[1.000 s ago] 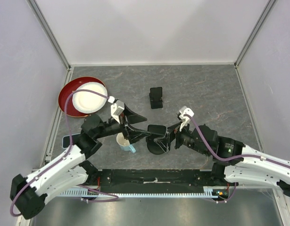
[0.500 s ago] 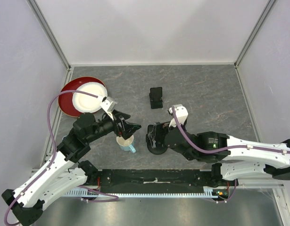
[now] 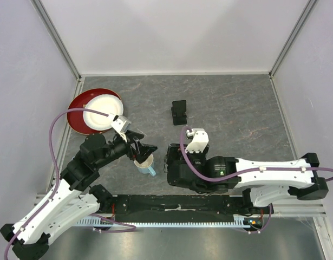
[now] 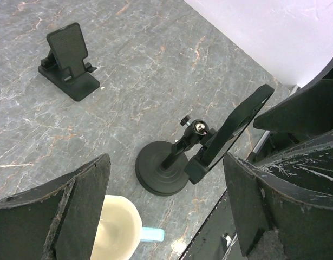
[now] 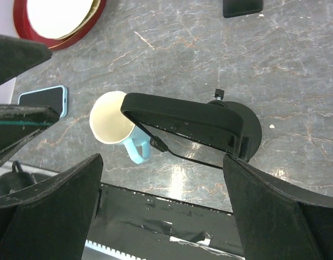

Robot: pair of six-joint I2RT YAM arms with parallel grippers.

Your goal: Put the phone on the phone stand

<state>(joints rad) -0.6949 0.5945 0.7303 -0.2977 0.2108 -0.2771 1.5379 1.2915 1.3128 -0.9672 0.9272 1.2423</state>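
Note:
The phone (image 5: pixel 41 100), in a light blue case, lies flat on the table at the left, about level with the cup. A black stand with a round base (image 4: pixel 165 173) and a tilted clamp holder (image 5: pixel 182 122) stands near the front edge. My right gripper (image 5: pixel 166 216) is open and empty, hovering over this stand and covering most of it in the top view (image 3: pixel 170 165). My left gripper (image 4: pixel 166 216) is open and empty above the cup, to the left of the stand (image 3: pixel 143 150). A small black folding stand (image 3: pixel 179 112) sits farther back.
A cream cup with a blue handle (image 3: pixel 145 164) stands just left of the round-base stand. A red plate (image 3: pixel 74 111) holding a white plate sits at the back left. The black rail (image 3: pixel 177 205) runs along the front edge.
My left gripper has pulled back left, away from the round-base stand, to above the cup. My right arm has swung left and now covers the stand in the top view.

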